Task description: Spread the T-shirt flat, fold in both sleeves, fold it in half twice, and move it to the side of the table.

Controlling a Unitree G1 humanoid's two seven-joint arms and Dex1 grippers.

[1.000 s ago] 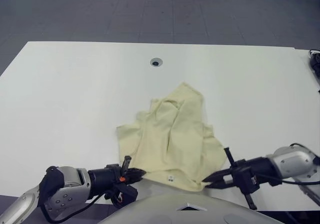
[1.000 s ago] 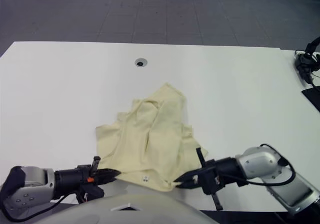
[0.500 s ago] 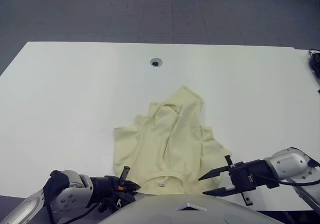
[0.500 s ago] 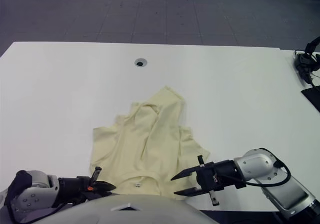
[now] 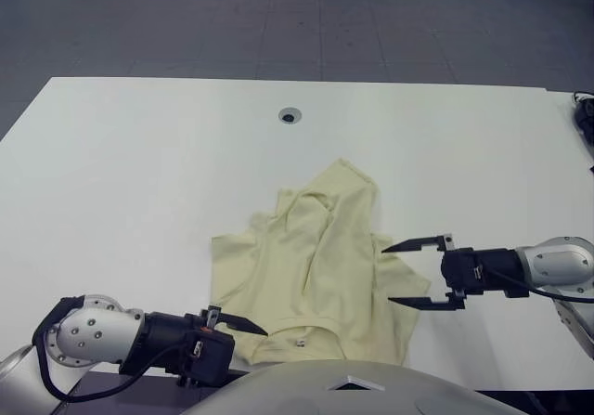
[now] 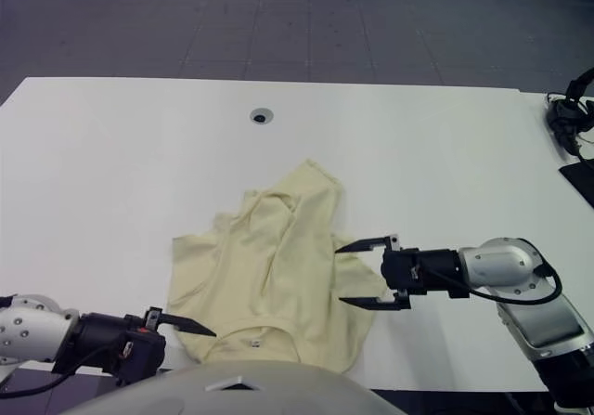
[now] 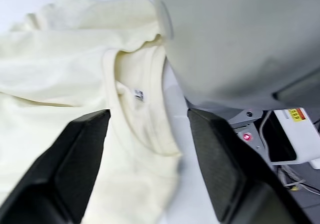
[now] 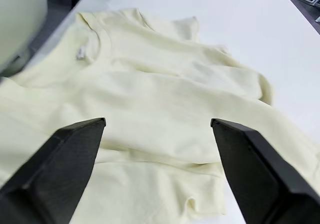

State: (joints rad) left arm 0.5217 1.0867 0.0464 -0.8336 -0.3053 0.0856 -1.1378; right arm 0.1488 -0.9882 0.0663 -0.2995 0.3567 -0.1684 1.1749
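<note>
Jaws apart, our left gripper [image 7: 150, 116] and right gripper [image 5: 387, 274] flank the crumpled T-shirt [image 5: 316, 266]; spreading, we judge, needs edge grasps.

A small round cable port [image 5: 290, 115] is set into the white desk [image 5: 121, 174], near its far edge. A tangle of black cables [image 6: 564, 113] is seen at the desk's right edge, with a flat dark object [image 6: 582, 179] just nearer. Grey tiled floor [image 5: 306, 16] is seen beyond the desk's far edge.
</note>
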